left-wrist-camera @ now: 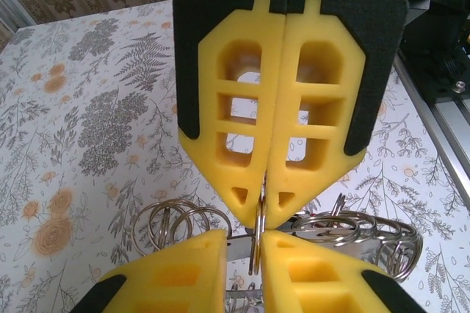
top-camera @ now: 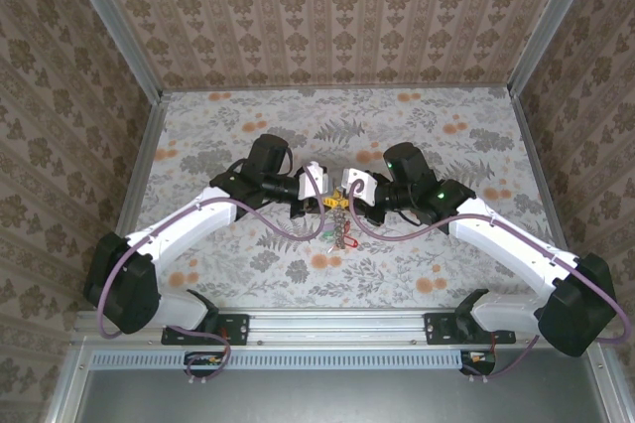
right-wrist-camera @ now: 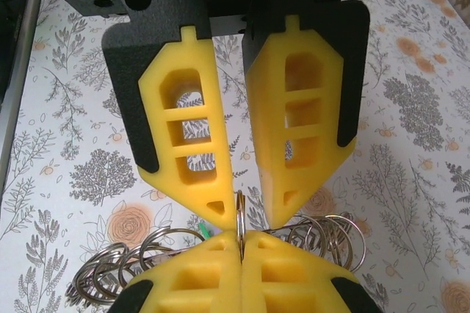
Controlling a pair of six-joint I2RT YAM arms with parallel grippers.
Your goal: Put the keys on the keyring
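Left wrist view shows me the keyring [left-wrist-camera: 257, 250] low in the middle of the frame. I see it from its edge, so it looks like a thin, shiny metal line with a bit of gold in it. Bunches of small silver loops [left-wrist-camera: 180, 221] sit on both sides of it, at the lower left and lower right.

The right gripper [left-wrist-camera: 263, 214] comes down from the top of the frame. Its yellow fingers are pressed together and they pinch the keyring. The left gripper [left-wrist-camera: 244, 241] is at the bottom edge. Its fingers stand a little apart, with the keyring in the gap between them.

In the top external view the two grippers meet in the middle of the frame. The keys [top-camera: 340, 236] show just below them, tiny bits of red and green over the flowery table [top-camera: 417, 135]. They are too small for me to count.
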